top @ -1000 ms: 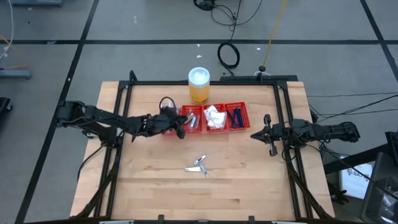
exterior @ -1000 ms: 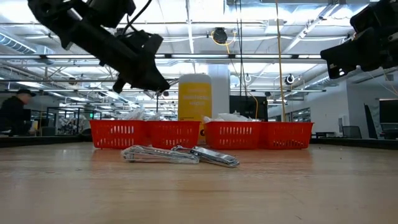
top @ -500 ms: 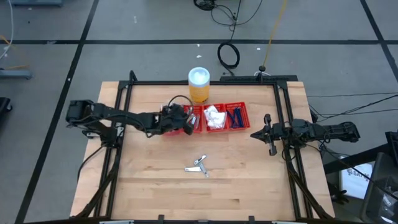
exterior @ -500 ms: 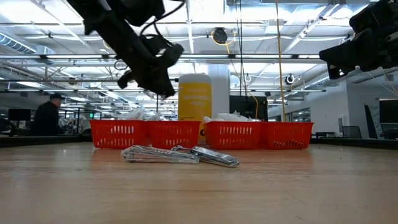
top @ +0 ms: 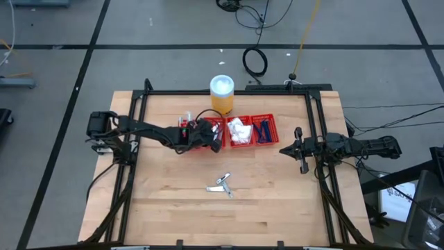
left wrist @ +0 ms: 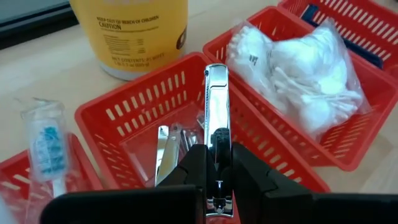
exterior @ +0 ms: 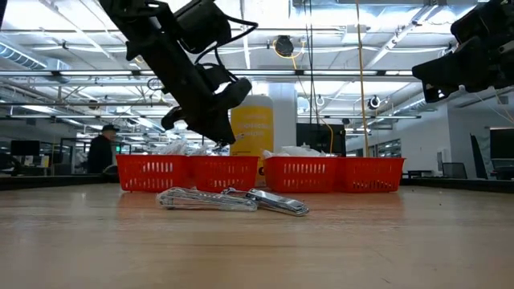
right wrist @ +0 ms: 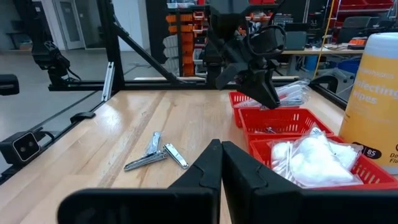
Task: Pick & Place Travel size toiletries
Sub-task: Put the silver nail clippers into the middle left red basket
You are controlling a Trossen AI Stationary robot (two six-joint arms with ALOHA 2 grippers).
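My two arms are matte black throughout, built of slim jointed links with blocky housings at the joints. A thin black cable loops loosely off the left arm near its wrist. The right arm ends in a chunkier dark housing. Each gripper has two smooth, wedge-shaped black fingers. I see no markings.

Yellow jar label reads "KEEP OUT OF REACH OF CHILDREN", "CAUTION".

Light wood table carries 4 red baskets, an orange jar behind them (white lid), 3 silvery clippers out front.
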